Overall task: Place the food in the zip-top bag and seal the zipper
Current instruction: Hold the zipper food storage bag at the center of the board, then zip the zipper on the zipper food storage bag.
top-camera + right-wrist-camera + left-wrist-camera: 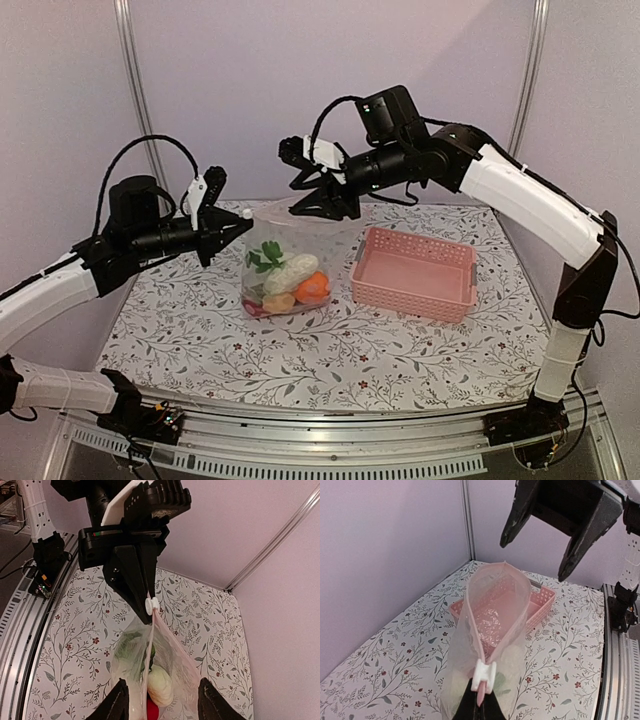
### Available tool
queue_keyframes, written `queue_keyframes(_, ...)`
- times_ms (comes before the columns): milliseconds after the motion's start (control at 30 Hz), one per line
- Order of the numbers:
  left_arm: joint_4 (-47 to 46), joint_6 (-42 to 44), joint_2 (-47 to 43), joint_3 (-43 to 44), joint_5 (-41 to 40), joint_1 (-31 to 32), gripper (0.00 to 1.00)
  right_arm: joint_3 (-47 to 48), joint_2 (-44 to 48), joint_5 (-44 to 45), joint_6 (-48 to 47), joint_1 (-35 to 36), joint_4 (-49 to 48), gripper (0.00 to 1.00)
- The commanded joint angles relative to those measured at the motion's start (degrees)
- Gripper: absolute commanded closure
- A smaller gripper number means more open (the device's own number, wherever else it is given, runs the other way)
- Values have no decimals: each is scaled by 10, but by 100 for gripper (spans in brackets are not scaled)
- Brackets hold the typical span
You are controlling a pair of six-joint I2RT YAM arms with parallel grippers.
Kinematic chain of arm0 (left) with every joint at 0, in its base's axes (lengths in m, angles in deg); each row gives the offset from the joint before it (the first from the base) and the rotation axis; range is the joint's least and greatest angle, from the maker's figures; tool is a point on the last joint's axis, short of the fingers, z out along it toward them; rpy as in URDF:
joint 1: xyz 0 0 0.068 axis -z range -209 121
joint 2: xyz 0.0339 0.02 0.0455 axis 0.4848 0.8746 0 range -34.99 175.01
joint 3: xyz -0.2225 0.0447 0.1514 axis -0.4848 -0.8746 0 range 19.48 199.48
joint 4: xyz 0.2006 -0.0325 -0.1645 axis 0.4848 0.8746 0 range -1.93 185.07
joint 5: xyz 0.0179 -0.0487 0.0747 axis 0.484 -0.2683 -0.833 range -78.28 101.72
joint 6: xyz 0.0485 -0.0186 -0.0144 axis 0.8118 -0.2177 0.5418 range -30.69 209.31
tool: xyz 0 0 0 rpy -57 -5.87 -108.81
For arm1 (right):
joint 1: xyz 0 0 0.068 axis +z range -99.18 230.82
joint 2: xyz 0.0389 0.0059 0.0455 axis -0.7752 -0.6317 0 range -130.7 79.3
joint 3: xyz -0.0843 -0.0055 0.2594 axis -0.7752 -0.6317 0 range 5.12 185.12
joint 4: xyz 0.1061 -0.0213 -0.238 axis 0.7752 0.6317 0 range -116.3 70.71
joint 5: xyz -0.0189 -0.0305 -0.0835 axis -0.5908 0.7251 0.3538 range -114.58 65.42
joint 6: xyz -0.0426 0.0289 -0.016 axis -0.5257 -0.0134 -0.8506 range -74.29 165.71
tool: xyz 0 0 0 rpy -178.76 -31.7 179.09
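Pinching the near end of the zipper (474,640) tight in my left claw (479,710), I am holding the zip-top bag (285,255) upright on the counter (180,340), near the pink basket (415,270), with the food (295,282) lying in its bottom. My right claw (534,557) is hanging released above the gaping mouth, touching nothing. I am judging the film light, limp and slippery; the stiffer strip and its white slider (484,674) are probably offering the only firm hold.
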Motion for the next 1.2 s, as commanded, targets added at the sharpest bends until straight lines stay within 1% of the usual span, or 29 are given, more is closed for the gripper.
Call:
queue_keyframes(0,33,26,6,28,31,-7,100,39,-25,-32,11,18,3,53)
queue_keyframes(300,77,46,17,55,44,3,100,72,-65,-32,-5,42,-10,52)
queue_keyframes(633,83,59,14,60,41,19,100,72,-83,-34,-7,49,-18,56)
queue_keyframes(867,109,99,10,59,36,38,100,72,-89,-30,-8,50,-25,56)
queue_keyframes(1100,109,103,7,59,24,47,100,67,-93,-32,-21,54,-13,62)
queue_keyframes(1167,109,103,6,59,23,49,100,65,-93,-30,-24,56,-11,65)
